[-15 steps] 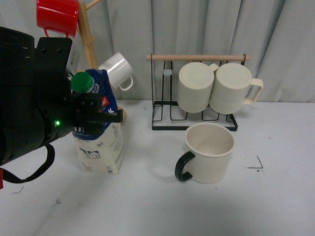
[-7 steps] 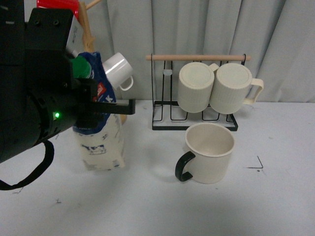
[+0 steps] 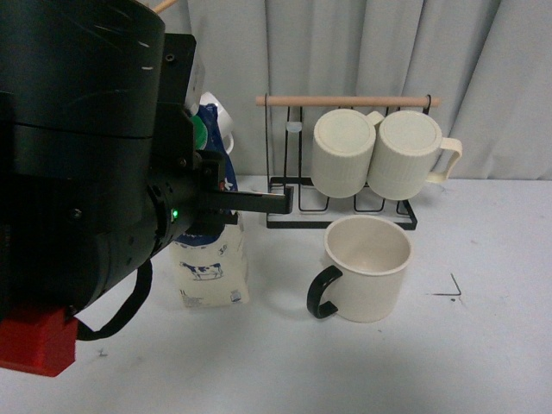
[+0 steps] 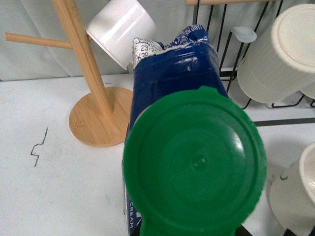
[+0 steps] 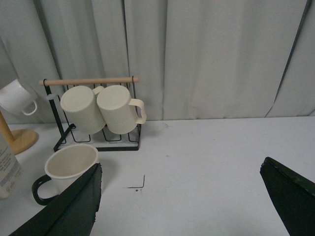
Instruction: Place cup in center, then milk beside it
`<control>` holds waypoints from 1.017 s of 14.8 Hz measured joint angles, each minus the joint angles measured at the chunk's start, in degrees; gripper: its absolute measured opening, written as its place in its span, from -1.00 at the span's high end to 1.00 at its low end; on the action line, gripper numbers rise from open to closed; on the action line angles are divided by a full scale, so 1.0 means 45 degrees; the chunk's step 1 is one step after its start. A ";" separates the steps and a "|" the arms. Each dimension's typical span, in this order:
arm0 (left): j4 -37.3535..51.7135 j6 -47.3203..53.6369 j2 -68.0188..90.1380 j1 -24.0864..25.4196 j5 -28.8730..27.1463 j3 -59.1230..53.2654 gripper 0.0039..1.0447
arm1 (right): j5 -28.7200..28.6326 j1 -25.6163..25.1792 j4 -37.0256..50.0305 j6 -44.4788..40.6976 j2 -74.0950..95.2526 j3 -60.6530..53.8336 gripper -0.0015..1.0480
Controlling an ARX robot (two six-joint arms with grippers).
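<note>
One view alone, the right wrist's, shows the right gripper [image 5: 181, 169], spread wide; left gripper [image 3: 252, 200] clamps milk [image 3: 211, 272].

the left gripper [image 3: 226, 203] carried the milk [image 3: 211, 274] rightwards, from well left of the cup [image 3: 366, 267] to near its handle side, a gap left between them. the carton straightened from its tilt and sat slightly lower, possibly back on the table [image 3: 483, 345], though its base was too dim to be sure. the arm's black bulk spread across the front view, covering most of the small white mug [image 4: 120, 29].
</note>
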 joint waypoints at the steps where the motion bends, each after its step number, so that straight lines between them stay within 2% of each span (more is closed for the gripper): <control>1: -0.0034 -0.0083 0.0291 -0.0049 -0.0199 0.0296 0.93 | 0.0000 0.0000 0.0000 0.0000 0.0000 0.0000 -0.87; 9: -0.0126 -0.0554 0.1404 -0.0928 -0.0262 0.1127 0.91 | -0.0005 0.0000 0.0000 0.0000 0.0000 0.0000 -0.87; 12: 0.0228 -0.0539 0.1423 -0.0933 -0.0267 0.1389 0.31 | 0.0000 0.0000 0.0000 0.0000 0.0000 0.0000 -0.87; 15: -0.0894 -0.0539 0.0092 -0.0903 0.0243 0.0952 -0.35 | 0.0000 0.0000 0.0005 0.0000 0.0000 0.0000 -0.87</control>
